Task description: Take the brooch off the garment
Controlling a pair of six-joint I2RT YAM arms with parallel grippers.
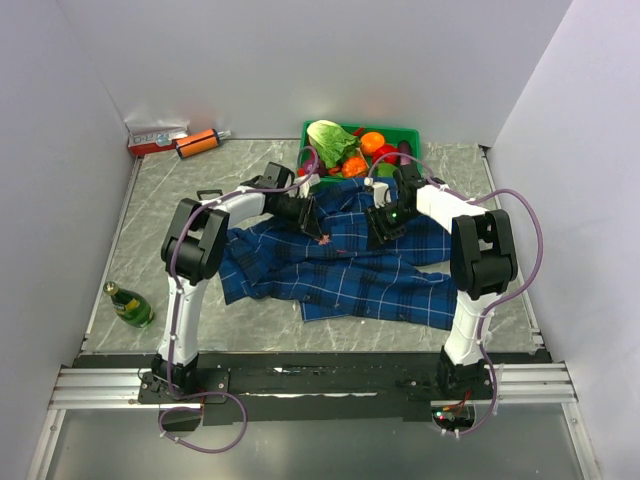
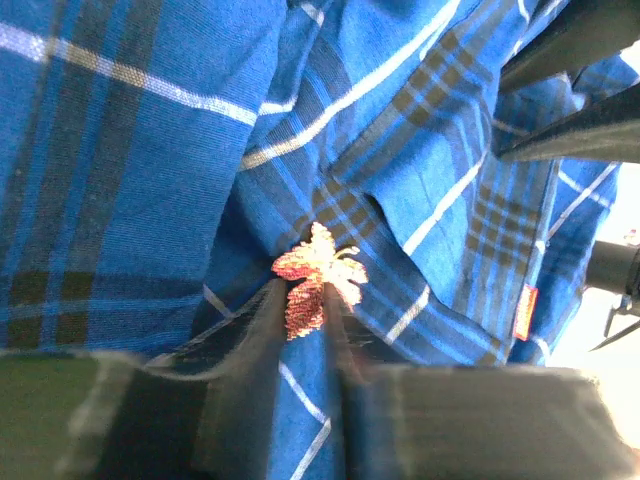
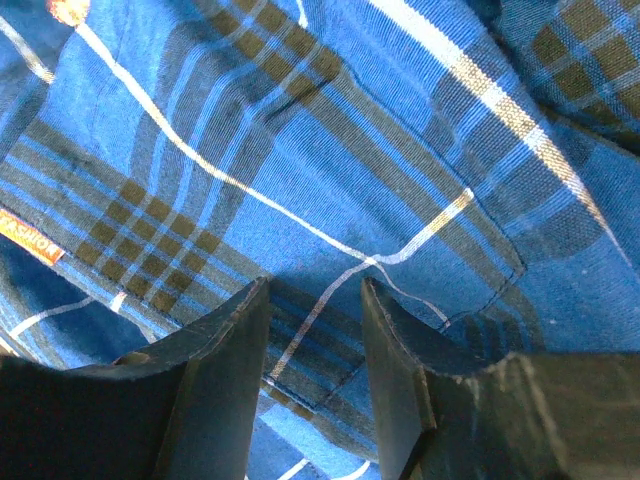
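left gripper (image 2: 302, 305) pinching lower part of brooch (image 2: 318, 268), apparently to pull it free | brooch not yet off garment (image 2: 130, 150) | right gripper (image 3: 315, 300) spread, tips on cloth, probably anchoring it on desk (image 1: 150, 220)

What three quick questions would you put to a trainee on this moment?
1. Multiple choice: what sits between the fingers of the left gripper? A) the red tag B) the brooch C) a shirt button
2. True or false: the right gripper is clamped shut on the brooch.
3. Short answer: in the top view, which arm stands nearer the green bottle?

Key: 1 B. 2 False: its jaws stand apart, with only plain fabric of the garment between them. 3 The left arm.
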